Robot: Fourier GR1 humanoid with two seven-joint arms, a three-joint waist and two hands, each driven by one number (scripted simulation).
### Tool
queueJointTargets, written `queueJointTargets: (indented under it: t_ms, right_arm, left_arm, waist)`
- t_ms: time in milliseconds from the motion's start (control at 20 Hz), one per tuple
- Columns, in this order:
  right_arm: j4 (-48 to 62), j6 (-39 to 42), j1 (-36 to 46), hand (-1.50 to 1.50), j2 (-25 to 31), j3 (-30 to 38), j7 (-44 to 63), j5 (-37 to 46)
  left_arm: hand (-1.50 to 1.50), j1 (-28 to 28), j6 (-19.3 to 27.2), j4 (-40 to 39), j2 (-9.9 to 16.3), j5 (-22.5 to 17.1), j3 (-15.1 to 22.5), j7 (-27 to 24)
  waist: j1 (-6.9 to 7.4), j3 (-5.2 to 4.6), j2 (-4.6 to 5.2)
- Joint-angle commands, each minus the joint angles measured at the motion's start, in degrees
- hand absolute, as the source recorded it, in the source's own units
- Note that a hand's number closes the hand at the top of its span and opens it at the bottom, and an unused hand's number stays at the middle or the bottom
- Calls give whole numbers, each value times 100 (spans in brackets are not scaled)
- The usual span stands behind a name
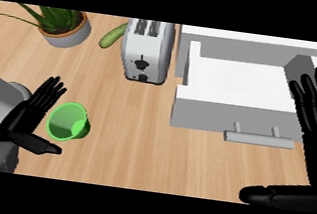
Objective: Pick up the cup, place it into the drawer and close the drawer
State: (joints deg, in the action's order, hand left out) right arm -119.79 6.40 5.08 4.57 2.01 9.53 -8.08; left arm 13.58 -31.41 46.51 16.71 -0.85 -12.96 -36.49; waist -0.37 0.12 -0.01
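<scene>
While your left hand [32,112] stands with fingers apart beside the green cup [69,122], standing upright at the desk's near left, it is still away from the open drawer [227,90].

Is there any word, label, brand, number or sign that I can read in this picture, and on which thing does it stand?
None: no readable text shows on the toaster, the green cup, the open drawer or the plant pot.

No text we can read, no labels, brands, numbers or signs on any surface we see, counter and objects alike
</scene>
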Motion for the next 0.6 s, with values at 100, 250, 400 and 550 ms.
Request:
queueJointTargets:
  t_ms: [100, 250, 400, 550]
  right_arm:
    - [225, 93, -23, -150, -38, -25, -227, 5]
    - [391, -137, 509, -150, -87, -49, 109, 51]
    - [-203, -35, -156, -150, -126, -273, 11, 192]
    - [176, 36, 495, -150, 163, 225, 285, -192]
  left_arm:
    - [-150, 364, -125, -1361, 97, 393, 103, -1243]
    - [-150, 811, -86, -1922, 202, 381, 39, -1310]
    - [-150, 643, -23, -1846, 104, 441, 192, -1402]
    - [-150, 428, -145, -1823, 170, 528, 335, -1684]
  waist:
    - [-19, -18, 20]
    - [-41, -25, 36]
    - [-34, -19, 15]
    - [6, -20, 18]
